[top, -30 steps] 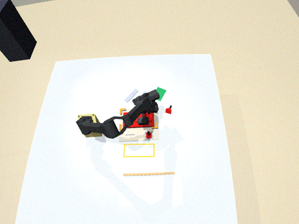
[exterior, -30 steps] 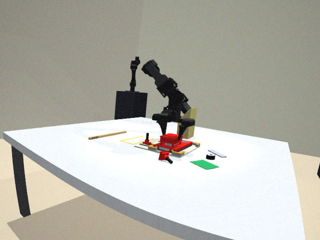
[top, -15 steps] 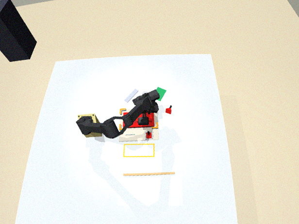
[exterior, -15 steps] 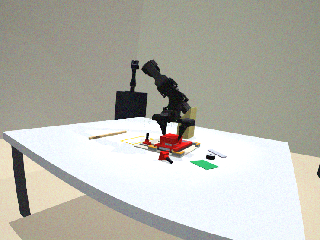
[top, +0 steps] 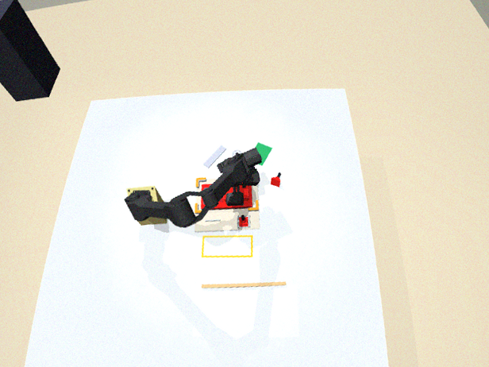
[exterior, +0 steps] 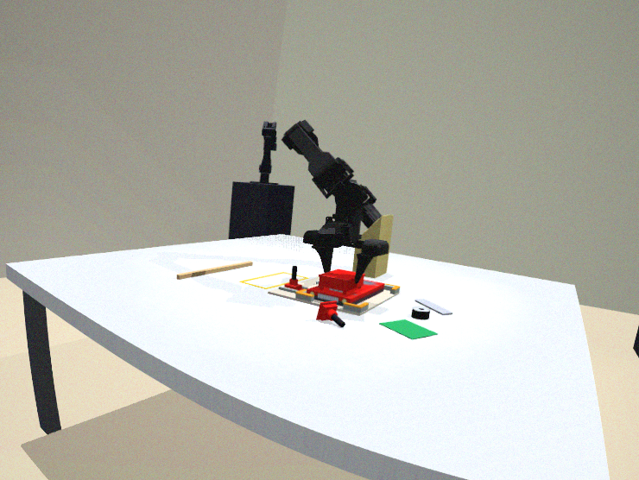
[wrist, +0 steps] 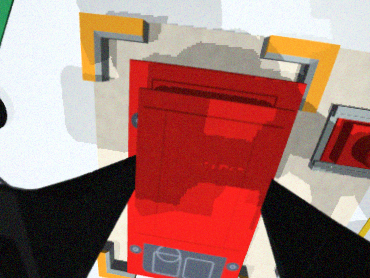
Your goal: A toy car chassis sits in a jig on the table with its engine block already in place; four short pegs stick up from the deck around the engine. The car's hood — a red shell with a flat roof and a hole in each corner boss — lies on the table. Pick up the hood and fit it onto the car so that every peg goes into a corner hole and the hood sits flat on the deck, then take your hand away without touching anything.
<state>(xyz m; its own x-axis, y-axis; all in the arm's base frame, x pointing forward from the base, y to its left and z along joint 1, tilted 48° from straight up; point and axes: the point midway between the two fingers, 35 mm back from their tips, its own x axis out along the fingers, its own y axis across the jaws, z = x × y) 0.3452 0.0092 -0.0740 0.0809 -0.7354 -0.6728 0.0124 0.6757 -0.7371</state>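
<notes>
The red hood rests on the car chassis, which sits in the jig with orange corner brackets. In the wrist view its edges run parallel to the chassis deck. Three of the pegs and corner holes are visible. My gripper reaches down from above and is shut on the hood's raised roof, one finger on each long side.
A small red part with a black peg lies just beside the jig. Another red part sits in a jig pocket. A green patch, black ring, grey strip, yellow outline and wooden stick lie around.
</notes>
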